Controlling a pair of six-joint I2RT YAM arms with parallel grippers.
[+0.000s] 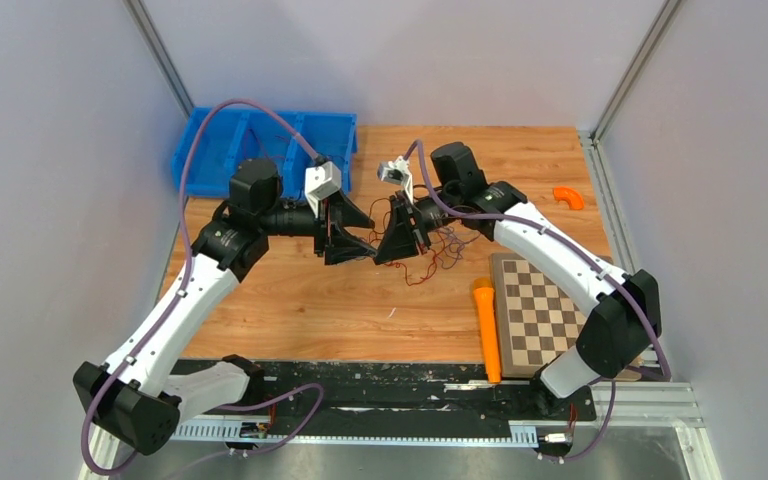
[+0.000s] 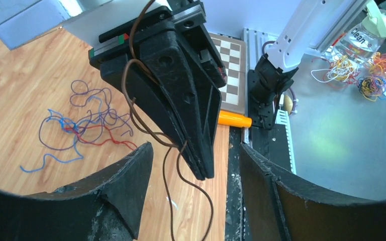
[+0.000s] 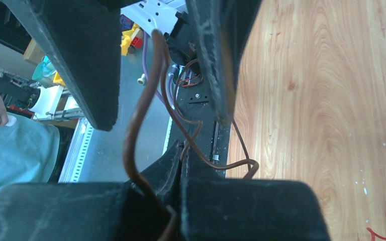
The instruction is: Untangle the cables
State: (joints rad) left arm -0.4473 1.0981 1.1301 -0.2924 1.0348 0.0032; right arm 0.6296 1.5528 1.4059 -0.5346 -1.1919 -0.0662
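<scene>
Wood table (image 1: 290, 300), thin curly cables (image 2: 88, 124), right claw (image 2: 201, 173) pinching brown cable (image 3: 130, 125), left claw (image 1: 366, 243) spread.

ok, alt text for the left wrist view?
The right hand, shut on a brown wire, hangs between the open left hand's fingers. A loose tangle of blue, purple and red wires lies on the wooden table behind.

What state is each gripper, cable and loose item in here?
right gripper: shut on brown cable.
left gripper: fingers open, either side of right gripper's tip.
brown cable: pinched, loose end hanging.
cable pile: tangled on the table.
orange cylinder: lying flat beside checkerboard.
</scene>
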